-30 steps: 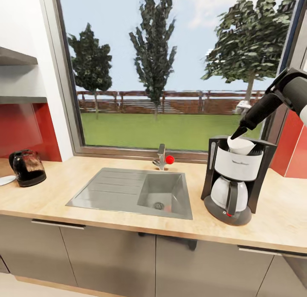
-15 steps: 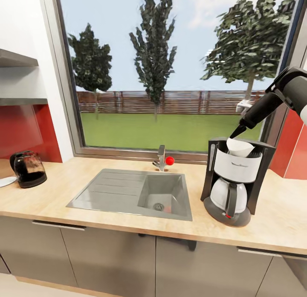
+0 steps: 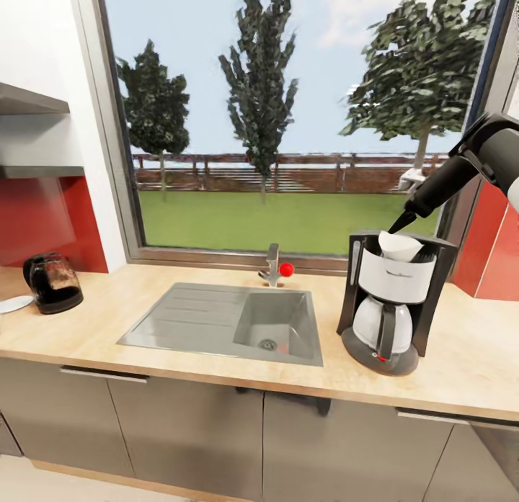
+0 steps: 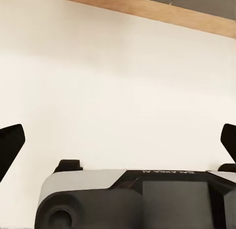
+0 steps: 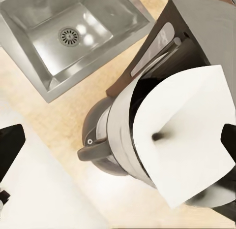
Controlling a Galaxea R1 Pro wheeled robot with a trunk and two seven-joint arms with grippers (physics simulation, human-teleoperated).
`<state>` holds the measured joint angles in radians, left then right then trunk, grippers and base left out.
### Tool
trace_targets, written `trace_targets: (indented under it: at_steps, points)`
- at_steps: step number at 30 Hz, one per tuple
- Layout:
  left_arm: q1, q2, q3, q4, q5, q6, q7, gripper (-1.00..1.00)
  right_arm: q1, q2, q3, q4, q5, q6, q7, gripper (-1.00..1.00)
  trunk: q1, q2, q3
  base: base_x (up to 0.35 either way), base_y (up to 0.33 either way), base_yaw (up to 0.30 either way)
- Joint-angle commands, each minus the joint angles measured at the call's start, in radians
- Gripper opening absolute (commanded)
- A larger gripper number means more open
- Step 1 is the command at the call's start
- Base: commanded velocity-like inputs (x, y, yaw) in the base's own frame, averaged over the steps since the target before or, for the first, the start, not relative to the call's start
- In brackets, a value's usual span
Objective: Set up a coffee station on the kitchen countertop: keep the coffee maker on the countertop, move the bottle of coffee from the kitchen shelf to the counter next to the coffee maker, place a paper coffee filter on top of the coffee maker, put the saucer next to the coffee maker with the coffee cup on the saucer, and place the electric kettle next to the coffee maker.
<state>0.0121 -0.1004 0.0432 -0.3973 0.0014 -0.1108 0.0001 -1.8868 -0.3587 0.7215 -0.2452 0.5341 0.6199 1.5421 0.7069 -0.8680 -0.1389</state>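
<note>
We are looking at the paper coffee filter (image 3: 398,247) sitting in the open top of the coffee maker (image 3: 389,302), which is standing on the worktop (image 3: 180,372) to the right of the sink (image 3: 231,323). Our right gripper (image 3: 401,221) is hovering just above the filter's rim, and in the wrist view its fingers (image 5: 11,146) are standing spread wide, pinching nothing, with the filter (image 5: 189,140) lying between and below them. The left gripper (image 4: 118,140) is likewise spread, facing a pale blank surface and holding nothing.

The filter is resting tilted, not seated flat (one edge is rising above the white housing), so we are judging it as placed but lightly balanced. The main risk is our own arm: if we are lifting away on a slant, a fingertip could be catching the raised paper edge and flipping the cone out onto the worktop or into the sink. A straight upward retreat looks safer. Paper this thin will also be shifting at the slightest brush.

The electric kettle (image 3: 52,282) is standing far off at the worktop's left end, with a white plate edge, probably the saucer (image 3: 14,303), just beside it; both are well apart from the coffee maker and are awaiting moving.
</note>
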Motion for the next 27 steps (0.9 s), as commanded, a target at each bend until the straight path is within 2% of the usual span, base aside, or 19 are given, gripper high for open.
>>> trace_targets:
  at_steps: [1, 11, 13, 14, 17, 18, 20, 21, 22, 23, 24, 26, 27]
  points:
    - [0.0, -0.001, 0.004, -0.002, 0.0, -0.001, 0.0, 1.0, 0.0, 0.0, -0.005, -0.002, 0.01, 0.011, 0.007, 1.0, 0.0, -0.001, -0.001, -0.193, 0.0, 0.0]
    - [0.0, -0.001, 0.004, -0.001, 0.0, -0.001, 0.0, 1.0, 0.0, 0.001, -0.012, -0.003, 0.009, 0.011, 0.006, 1.0, 0.0, -0.001, -0.001, -0.177, 0.0, 0.0]
    - [0.0, -0.001, 0.004, -0.002, 0.0, -0.001, 0.0, 1.0, 0.0, 0.001, -0.051, -0.003, -0.001, 0.011, 0.006, 1.0, 0.0, -0.001, -0.001, -0.052, 0.0, 0.0]
    - [0.0, -0.001, 0.004, -0.002, 0.0, -0.001, 0.0, 1.0, 0.0, 0.001, -0.103, -0.003, -0.015, 0.011, 0.006, 1.0, 0.0, -0.001, -0.001, -0.03, 0.0, 0.0]
    - [0.0, -0.001, 0.004, -0.002, 0.0, -0.001, 0.0, 1.0, 0.0, 0.002, -0.2, -0.004, -0.034, 0.011, 0.006, 1.0, 0.0, -0.001, -0.001, -0.019, 0.0, 0.0]
    - [0.0, -0.001, 0.004, -0.002, 0.0, -0.001, 0.0, 1.0, 0.0, 0.003, -0.265, -0.004, -0.042, 0.012, 0.006, 1.0, 0.0, -0.001, -0.001, -0.01, 0.0, 0.0]
    - [0.0, -0.001, 0.004, -0.002, 0.0, -0.001, 0.0, 1.0, 0.0, 0.007, -0.32, -0.004, -0.047, 0.013, 0.005, 1.0, 0.0, -0.001, -0.001, -0.007, 0.0, 0.0]
    - [0.0, -0.001, 0.004, -0.002, 0.0, -0.001, 0.0, 1.0, 0.0, 0.009, -0.341, -0.004, -0.05, 0.014, 0.005, 1.0, 0.0, -0.001, -0.001, -0.005, 0.0, 0.0]
    - [0.0, -0.001, 0.004, -0.002, 0.0, -0.001, 0.0, 1.0, 0.0, 0.009, -0.341, -0.004, -0.05, 0.014, 0.005, 1.0, 0.0, -0.001, -0.001, -0.005, 0.0, 0.0]
    - [0.0, -0.001, 0.003, -0.002, 0.0, -0.001, 0.0, 1.0, 0.001, 0.02, -0.373, -0.003, -0.069, 0.025, 0.005, 1.0, 0.0, -0.001, -0.001, -0.003, 0.0, 0.0]
    - [0.0, -0.001, 0.003, -0.002, 0.0, -0.001, 0.0, 1.0, 0.002, 0.029, -0.385, -0.002, -0.087, 0.033, 0.005, 1.0, 0.0, -0.001, -0.001, -0.003, 0.0, 0.0]
    - [0.0, -0.001, 0.003, -0.002, 0.0, -0.001, 0.0, 1.0, 0.005, 0.048, -0.401, -0.002, -0.137, 0.045, 0.004, 1.0, 0.0, -0.001, -0.001, -0.002, 0.0, 0.0]
    - [0.0, -0.002, 0.002, -0.002, 0.0, -0.001, 0.0, 1.0, 0.012, 0.068, -0.411, -0.001, -0.201, 0.053, 0.004, 1.0, 0.0, -0.001, -0.001, -0.001, 0.0, 0.0]
